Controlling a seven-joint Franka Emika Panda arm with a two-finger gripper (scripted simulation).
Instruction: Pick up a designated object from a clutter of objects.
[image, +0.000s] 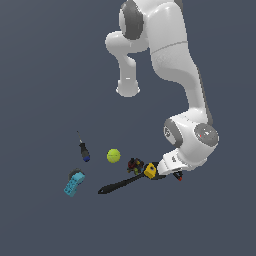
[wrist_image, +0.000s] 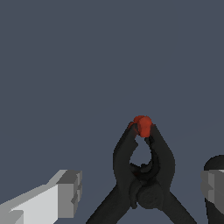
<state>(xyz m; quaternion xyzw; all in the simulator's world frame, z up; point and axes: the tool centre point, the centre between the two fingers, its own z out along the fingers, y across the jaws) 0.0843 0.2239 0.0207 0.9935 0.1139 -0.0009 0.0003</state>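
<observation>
Clamp (wrist_image: 142, 170) lies between the gripper's (wrist_image: 140, 188) spread fingers (wrist_image: 65, 192); neither pad touches it.

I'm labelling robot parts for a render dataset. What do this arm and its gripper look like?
The arm is glossy white with rounded, bulbous links and dark grey joint seams. A grey round cap with small red marks sits at the wrist. The gripper has blocky fingers, white with grey pads. No cables show.
</observation>
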